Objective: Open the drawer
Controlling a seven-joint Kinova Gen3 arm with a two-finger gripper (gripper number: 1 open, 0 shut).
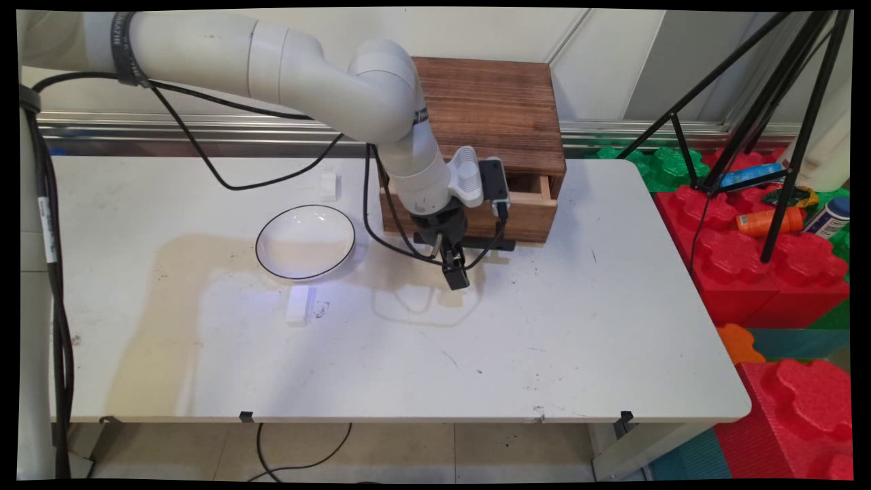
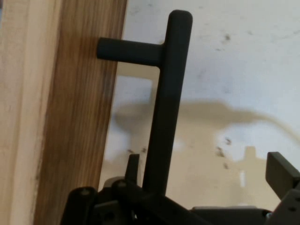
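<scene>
**End effector at the drawer handle**

While the white arm (image 1: pixel 286 61) reaches in from the upper left, its black end effector (image 1: pixel 456 275) points down at the bench (image 1: pixel 544 327), just in front of a brown wooden drawer box (image 1: pixel 490 116). The box stands at the far side of the bench, and its lower drawer (image 1: pixel 527 204) is pulled slightly outward. In the hand view, the drawer's black bar handle (image 2: pixel 171 93) runs up from the end effector's linkage, standing off the wooden drawer front (image 2: pixel 79 117) on a short black post. One finger (image 2: pixel 132 166) shows as a thin black tip between the handle and the wood; the other finger (image 2: pixel 281 173) sits well out to the other side, so the fingers are spread with the handle between them, not pinching it. Left of the box lies a white shallow bowl (image 1: pixel 305 241) with a thin dark rim. A small white block (image 1: pixel 298 305) rests just in front of the bowl, and another small white piece (image 1: pixel 329 185) lies behind it. Black cables (image 1: pixel 204 156) hang from the arm over the bench.
</scene>
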